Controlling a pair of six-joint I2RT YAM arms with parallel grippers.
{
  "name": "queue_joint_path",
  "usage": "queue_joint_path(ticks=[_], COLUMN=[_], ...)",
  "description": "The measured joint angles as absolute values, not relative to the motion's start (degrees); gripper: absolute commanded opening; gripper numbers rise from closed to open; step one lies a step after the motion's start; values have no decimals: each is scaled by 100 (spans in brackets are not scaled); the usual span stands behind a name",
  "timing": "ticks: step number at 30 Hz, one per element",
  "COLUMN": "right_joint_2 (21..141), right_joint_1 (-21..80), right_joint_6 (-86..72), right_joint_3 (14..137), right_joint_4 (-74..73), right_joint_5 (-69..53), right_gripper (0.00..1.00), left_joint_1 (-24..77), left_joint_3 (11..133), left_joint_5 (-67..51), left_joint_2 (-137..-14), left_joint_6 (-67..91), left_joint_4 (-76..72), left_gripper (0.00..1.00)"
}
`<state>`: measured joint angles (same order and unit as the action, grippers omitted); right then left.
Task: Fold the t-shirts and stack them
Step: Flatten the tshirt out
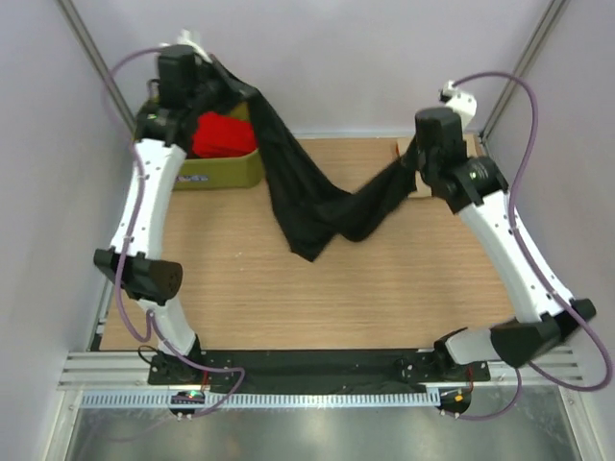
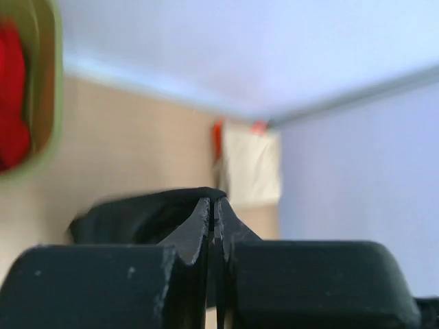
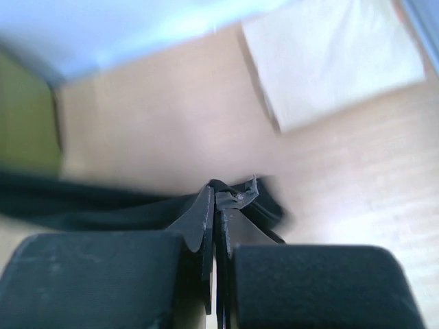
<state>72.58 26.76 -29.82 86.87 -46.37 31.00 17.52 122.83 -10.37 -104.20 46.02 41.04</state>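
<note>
While the black t-shirt hangs slack between both arms, sagging toward the worktop right of the tub, folding has hardly begun; the red t-shirt lies in the tub. Left fingers and right fingers each pinch black cloth. Bare worktop nearer than the tub leaves spreading room.
</note>
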Motion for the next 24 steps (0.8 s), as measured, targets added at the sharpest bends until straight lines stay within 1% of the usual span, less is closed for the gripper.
queue_joint_path(ticks=[3, 5, 8, 10, 12, 15, 16, 20, 21, 22, 23, 24], right_joint_2=[8344, 8643, 8547, 8235, 7673, 6665, 6230, 5284, 5094, 5033, 5041, 5175], right_joint_1=[2102, 1841, 1702, 1719, 1756, 1756, 1754, 1752, 1752, 1763, 1828, 1881], right_joint_6=[-2832, -2709, -2526, -2427, -2390, -2418, -2486, -2915, -3089, -3214, -3371, -3496], right_joint_3=[10372, 11087, 11419, 11209, 10582, 9198, 8525, 6313, 5614, 5205, 4869, 4674], right_joint_4=[-4499, -4515, -4641, -4768, -4869, -5026, -5098, -5380, -5424, -5548, -5798, -5983], right_joint_5=[2880, 2687, 2456, 2294, 2117, 1828, 1728, 1328, 1192, 1111, 1039, 937], right_gripper=[1, 1, 1, 1, 1, 1, 1, 3, 6, 9, 21, 29], left_joint_1=[945, 504, 187, 183, 220, 242, 246, 250, 250, 250, 250, 250], left_joint_3=[13351, 13478, 13078, 12527, 11666, 9697, 9008, 6783, 6329, 5822, 5433, 5013], left_joint_5=[-1245, -1444, -1682, -1841, -2016, -2213, -2217, -2211, -2228, -2257, -2290, -2338], left_joint_2=[-10339, -10073, -9435, -8923, -8311, -7105, -6696, -5352, -5072, -4777, -4563, -4381], left_joint_6=[4906, 5127, 5310, 5323, 5306, 5168, 5081, 4794, 4744, 4694, 4654, 4624], left_joint_4=[3959, 3804, 3693, 3693, 3605, 3577, 3677, 4187, 4311, 4340, 4403, 4504], left_gripper=[0, 0, 0, 0, 0, 0, 0, 0, 0, 0, 0, 0])
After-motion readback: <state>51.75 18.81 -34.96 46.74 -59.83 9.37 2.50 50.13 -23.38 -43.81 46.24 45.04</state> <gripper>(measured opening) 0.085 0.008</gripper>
